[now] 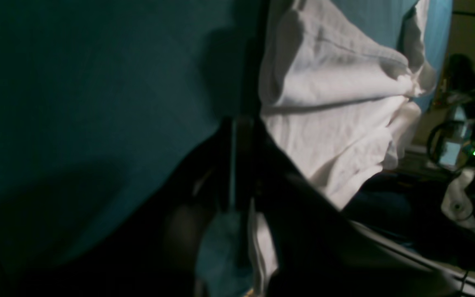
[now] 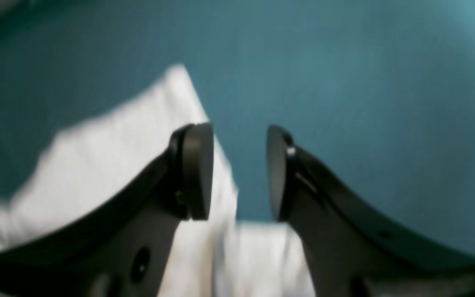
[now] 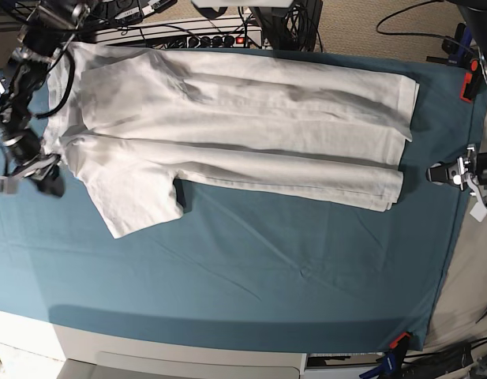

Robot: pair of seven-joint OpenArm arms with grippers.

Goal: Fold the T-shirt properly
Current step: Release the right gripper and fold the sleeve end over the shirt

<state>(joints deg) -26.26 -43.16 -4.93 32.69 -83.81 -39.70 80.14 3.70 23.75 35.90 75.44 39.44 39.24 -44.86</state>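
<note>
While the shirt lies lengthwise across the upper half of the base view, both arms sit at its ends.

Left wrist view: the left gripper is dark and clenched, with white cloth at upper right on the teal table cloth.
Right wrist view: the right gripper has its jaws parted and released, nothing between them, above a shirt corner.
Base view: the right gripper is at the left edge beside a sleeve; the left gripper is right, apart from the hem.

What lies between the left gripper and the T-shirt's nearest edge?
Only bare teal table cloth separates the left gripper from the T-shirt, as the base view shows.
</note>
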